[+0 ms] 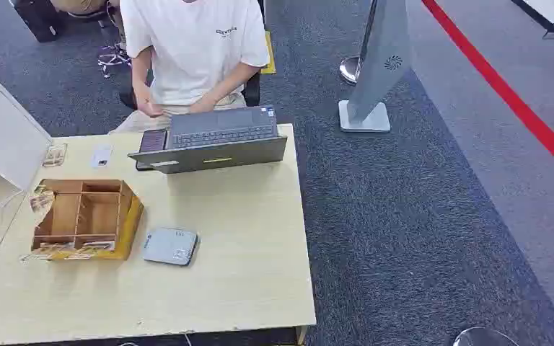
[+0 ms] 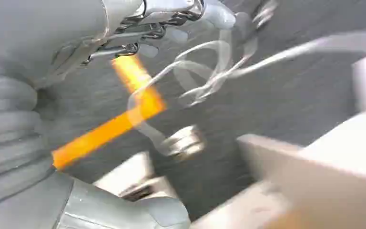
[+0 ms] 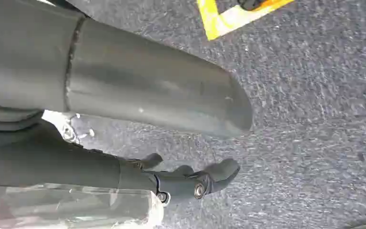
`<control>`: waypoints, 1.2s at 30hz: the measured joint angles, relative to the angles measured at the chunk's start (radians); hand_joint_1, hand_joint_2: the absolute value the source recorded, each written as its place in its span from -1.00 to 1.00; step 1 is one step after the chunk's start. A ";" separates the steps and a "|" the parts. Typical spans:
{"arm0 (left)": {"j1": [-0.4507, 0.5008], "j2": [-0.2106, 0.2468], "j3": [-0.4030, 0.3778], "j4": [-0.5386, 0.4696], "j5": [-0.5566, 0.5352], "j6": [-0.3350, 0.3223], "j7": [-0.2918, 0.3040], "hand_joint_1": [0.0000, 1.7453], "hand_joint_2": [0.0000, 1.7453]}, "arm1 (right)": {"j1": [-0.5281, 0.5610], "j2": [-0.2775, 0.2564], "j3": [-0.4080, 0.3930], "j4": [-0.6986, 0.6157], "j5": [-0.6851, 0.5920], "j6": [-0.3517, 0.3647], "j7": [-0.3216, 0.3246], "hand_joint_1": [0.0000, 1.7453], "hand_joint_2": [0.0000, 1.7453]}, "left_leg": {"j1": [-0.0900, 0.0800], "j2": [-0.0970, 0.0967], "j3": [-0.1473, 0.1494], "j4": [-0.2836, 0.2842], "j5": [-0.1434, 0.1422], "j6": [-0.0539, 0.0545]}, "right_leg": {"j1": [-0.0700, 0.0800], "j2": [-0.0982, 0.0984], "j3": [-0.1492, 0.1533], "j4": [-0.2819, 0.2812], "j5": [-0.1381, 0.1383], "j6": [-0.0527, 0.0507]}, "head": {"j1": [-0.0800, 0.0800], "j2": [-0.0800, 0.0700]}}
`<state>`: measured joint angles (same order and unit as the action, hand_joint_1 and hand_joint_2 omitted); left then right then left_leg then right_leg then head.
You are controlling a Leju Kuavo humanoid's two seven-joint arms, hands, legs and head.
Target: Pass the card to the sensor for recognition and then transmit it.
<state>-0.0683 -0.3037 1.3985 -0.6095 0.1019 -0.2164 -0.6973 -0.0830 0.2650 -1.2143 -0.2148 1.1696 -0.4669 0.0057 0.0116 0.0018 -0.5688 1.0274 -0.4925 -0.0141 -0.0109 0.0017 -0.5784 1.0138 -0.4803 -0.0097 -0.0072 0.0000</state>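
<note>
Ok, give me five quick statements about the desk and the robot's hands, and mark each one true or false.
1. The wooden organizer sits on the desk beside the grey sensor box. True.
2. The laptop is closed. False: it is open in front of the seated person.
3. The sensor box lies inside the organizer. False: it lies on the desk outside it.
4. The right hand holds nothing, above grey carpet. True.
5. The floor stripe is blue. False: it is red.
</note>
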 joint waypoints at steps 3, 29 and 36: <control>-0.006 -0.008 0.061 -0.102 -0.034 -0.057 -0.003 -1.00 1.00 | -0.008 0.012 -0.060 0.008 -0.001 -0.012 -0.003 -1.00 -1.00 | 0.000 -0.001 0.000 0.000 0.000 0.000 | 0.000 -0.001 0.000 0.000 0.000 0.000 | -0.002 0.000; 0.366 0.081 -0.825 -1.588 -0.893 0.908 -0.006 -1.00 1.00 | -0.018 0.016 -0.004 0.017 0.151 0.083 -0.031 -1.00 1.00 | 0.002 -0.003 -0.001 0.005 -0.001 0.000 | 0.004 -0.005 0.003 0.000 -0.001 0.000 | 0.006 0.000; 0.214 0.164 -0.831 -1.455 -1.118 0.915 0.002 -1.00 1.00 | -0.020 0.015 0.029 0.019 0.161 0.096 -0.024 -1.00 1.00 | 0.002 -0.004 0.000 0.004 0.001 0.002 | 0.002 -0.005 0.003 0.001 0.000 0.001 | 0.004 0.000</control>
<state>0.1453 -0.1399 0.5677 -2.0648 -1.0163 0.6989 -0.6950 -0.1031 0.2800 -1.1849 -0.1961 1.3306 -0.3708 -0.0179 0.0132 -0.0018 -0.5686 1.0312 -0.4913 -0.0125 -0.0092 -0.0030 -0.5757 1.0144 -0.4802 -0.0090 -0.0031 0.0000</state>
